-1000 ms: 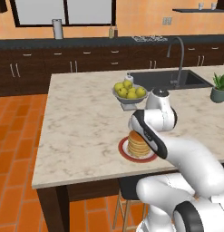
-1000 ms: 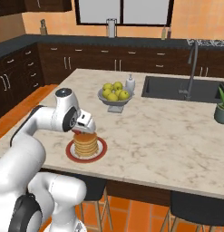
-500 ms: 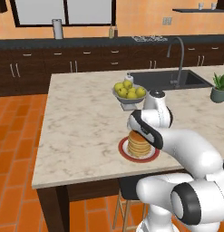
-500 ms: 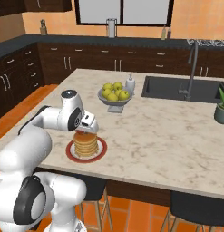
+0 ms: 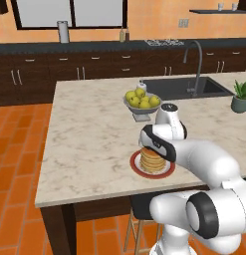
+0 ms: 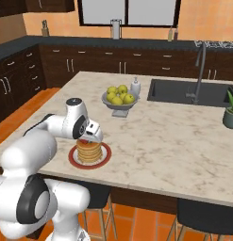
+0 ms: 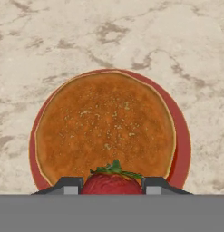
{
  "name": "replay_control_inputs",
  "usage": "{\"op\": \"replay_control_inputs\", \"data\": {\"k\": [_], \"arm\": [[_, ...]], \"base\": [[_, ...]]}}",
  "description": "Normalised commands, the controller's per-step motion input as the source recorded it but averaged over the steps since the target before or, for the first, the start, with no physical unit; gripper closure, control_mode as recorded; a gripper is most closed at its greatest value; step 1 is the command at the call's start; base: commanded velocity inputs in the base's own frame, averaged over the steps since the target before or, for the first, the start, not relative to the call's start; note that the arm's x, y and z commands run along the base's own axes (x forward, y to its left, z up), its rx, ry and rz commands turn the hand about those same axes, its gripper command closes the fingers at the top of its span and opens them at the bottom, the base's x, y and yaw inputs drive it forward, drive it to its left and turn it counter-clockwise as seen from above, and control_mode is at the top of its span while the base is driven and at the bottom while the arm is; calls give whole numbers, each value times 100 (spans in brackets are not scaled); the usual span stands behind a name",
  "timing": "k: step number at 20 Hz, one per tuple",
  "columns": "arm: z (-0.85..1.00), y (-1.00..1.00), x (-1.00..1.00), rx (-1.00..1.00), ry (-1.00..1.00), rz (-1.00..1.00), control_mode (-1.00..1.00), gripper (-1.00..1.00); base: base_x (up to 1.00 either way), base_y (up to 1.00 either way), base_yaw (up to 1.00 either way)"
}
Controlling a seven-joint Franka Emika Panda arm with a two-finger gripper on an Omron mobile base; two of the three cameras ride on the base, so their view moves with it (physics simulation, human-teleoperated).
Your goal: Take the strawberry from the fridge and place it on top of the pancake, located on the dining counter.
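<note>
We saw the gripper (image 7: 111, 186) closed on the strawberry (image 7: 112, 183), its two dark fingertips (image 7: 68, 185) pressed against either side of the red fruit, whose green leafy cap pointed toward the pancake (image 7: 105, 128) below. In the hand view the golden-brown stack lay directly beneath the fruit, centred on its red-rimmed plate (image 7: 180, 140), and we could not tell whether the strawberry touched the top of the stack or hung just above it.

From the base cameras we found the gripper (image 6: 91, 137) poised over the pancake (image 6: 88, 150), with the plate (image 6: 75, 162) sitting close to the near edge of the dining counter (image 6: 170, 146), toward its near left corner as the right base view had it. In the left base view the hand (image 5: 153, 144) covered the far side of the stack (image 5: 152, 160).

Further in on the beige marbled top, a grey bowl of yellow fruit (image 6: 119, 96) stood well apart from the plate, with a small white soap dispenser (image 6: 135, 86) just beside it. A sink (image 6: 186, 92) with a curved tap was set toward the far right corner, and a potted plant (image 6: 230, 113) stood at the right edge.
</note>
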Motion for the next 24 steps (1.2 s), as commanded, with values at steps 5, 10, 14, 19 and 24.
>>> {"op": "replay_control_inputs", "data": {"k": [5, 10, 14, 19, 24], "arm": [[1, 0, 2, 0, 0, 0, -100, 100], [12, 0, 4, 0, 0, 0, -100, 100], [1, 0, 26, 0, 0, 0, -100, 100], [0, 0, 29, 0, 0, 0, -100, 100], [-4, 0, 2, 0, 0, 0, -100, 100]], "base": [[0, 0, 0], [0, 0, 0], [0, 0, 0], [0, 0, 0], [0, 0, 0]]}}
